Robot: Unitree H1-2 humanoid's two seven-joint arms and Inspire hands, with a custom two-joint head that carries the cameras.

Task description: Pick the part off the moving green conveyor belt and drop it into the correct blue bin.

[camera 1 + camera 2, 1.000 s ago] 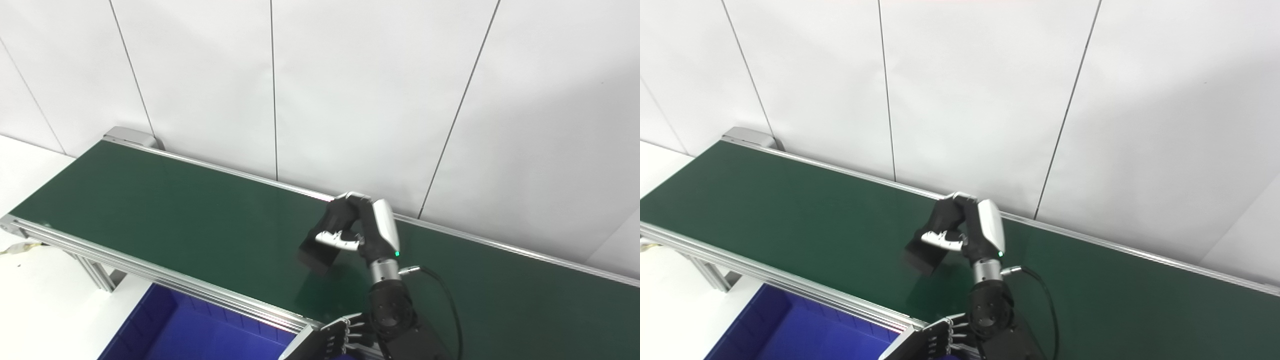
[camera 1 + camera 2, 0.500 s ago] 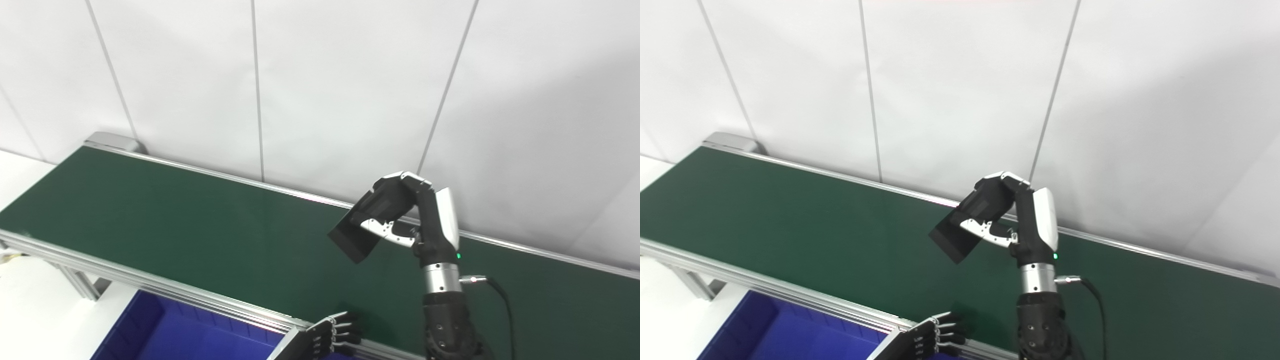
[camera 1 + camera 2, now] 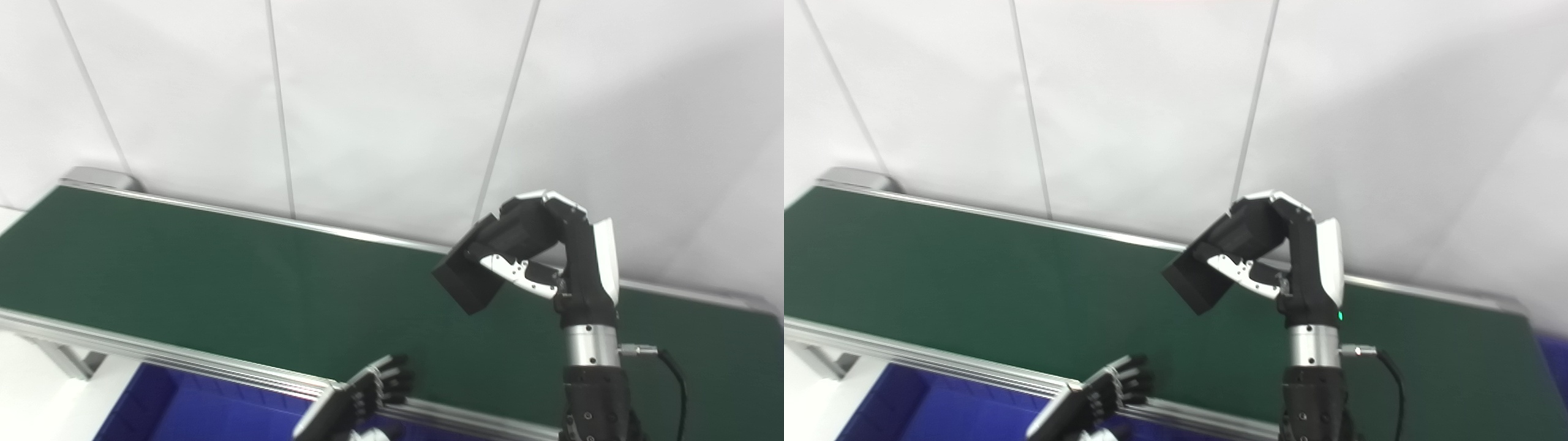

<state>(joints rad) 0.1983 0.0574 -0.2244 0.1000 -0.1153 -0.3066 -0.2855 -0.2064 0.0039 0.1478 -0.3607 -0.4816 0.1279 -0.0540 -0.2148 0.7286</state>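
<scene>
Upright, right hand (image 3: 551,251) grips black part (image 3: 468,275) above belt (image 3: 214,275).

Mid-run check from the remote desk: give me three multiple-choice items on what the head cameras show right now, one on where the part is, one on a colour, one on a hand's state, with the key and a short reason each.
1. Where is the black part?
A. Lying flat on the belt
B. Held in the air above the belt
C. Inside the bin

2. What colour is the bin at the near edge of the conveyor belt?
A. Blue
B. Red
C. Yellow

3. What state is the right hand in?
A. Open, holding nothing
B. Out of view
C. Shut on the part

Key: 1 B, the part hangs tilted in the hand, clear of the green surface. 2 A, the bin wall below the belt frame is plainly blue. 3 C, fingers and thumb clamp the part's upper end. The left hand holds nothing, near the belt's front rail.
</scene>
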